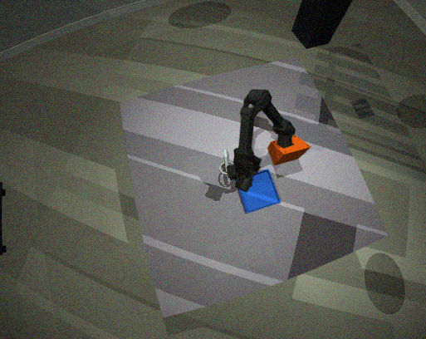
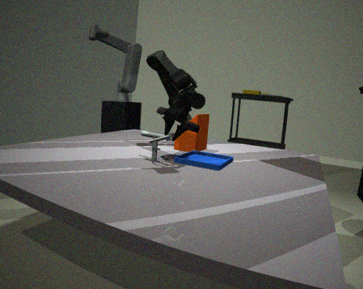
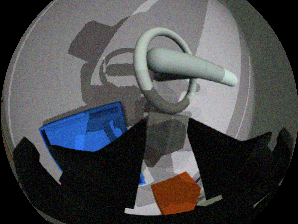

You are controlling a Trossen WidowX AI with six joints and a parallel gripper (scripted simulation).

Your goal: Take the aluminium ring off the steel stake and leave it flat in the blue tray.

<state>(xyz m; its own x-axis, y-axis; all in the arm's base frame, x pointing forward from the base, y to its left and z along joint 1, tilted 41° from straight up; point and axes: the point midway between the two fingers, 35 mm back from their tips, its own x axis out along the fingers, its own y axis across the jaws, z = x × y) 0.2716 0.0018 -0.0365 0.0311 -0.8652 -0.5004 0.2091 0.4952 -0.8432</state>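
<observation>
Black from shoulder to fingers, the arm [image 1: 246, 129] [image 2: 169, 72] in the top view rises from its orange base [image 1: 279, 158] [image 2: 203, 132] [image 3: 175, 195] and bends down toward the stake [image 2: 154, 152]. The gripper [image 1: 232, 172] [image 2: 170, 137] [image 3: 166, 123] is beside the pale cross-bar [image 1: 225, 155] [image 2: 148, 134] [image 3: 200, 68], with the aluminium ring [image 1: 220, 169] [image 2: 158, 139] [image 3: 141, 65] at its fingertips. The blue tray [image 1: 262, 193] [image 2: 204, 160] [image 3: 70, 135] lies just beside, partly under the wrist.

In the exterior view the stake's post stands upright on the table [image 2: 201, 227], and the ring shows as a thin, tilted band up at the height of the cross-bar, well off the table top. The gripper slants down to the ring's tray-side edge. The tray sits flat nearby, the ring outside it. Behind, a grey arm [image 2: 131, 67] stands on a black pedestal [image 2: 121, 117].

In the wrist view the fingers are part-way apart, gripping the ring at its near side; the tab itself is hard to make out. The cross-bar overlaps the ring's opening, one end poking out past the rim.
</observation>
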